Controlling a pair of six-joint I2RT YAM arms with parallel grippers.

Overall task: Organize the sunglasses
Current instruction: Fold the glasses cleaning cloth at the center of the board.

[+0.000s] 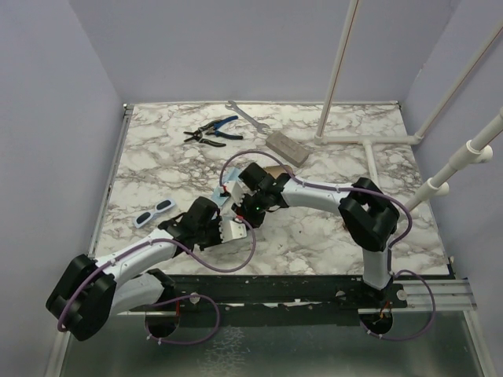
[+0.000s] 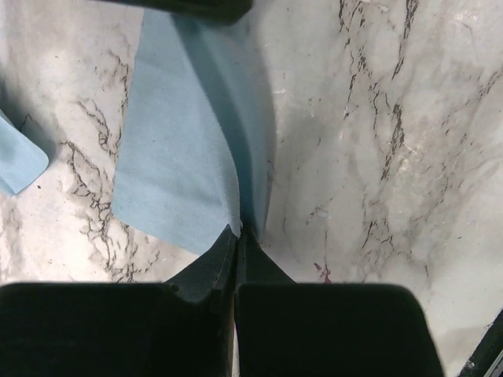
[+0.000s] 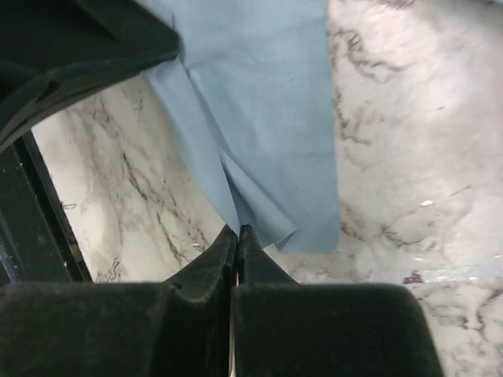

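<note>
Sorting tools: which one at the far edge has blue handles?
The larger pliers; the small pliers beside them are black-handled, the wrench bare metal.

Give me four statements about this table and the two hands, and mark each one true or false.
1. The left hand and the right hand are both shut on the light blue cloth. True.
2. The grey oblong case is held in the right hand. False: it lies on the marble table, beyond that hand.
3. The blue-handled pliers lie in the far half of the table. True.
4. The wrench lies beside the arm bases. False: it is at the far edge, near the pliers.
</note>
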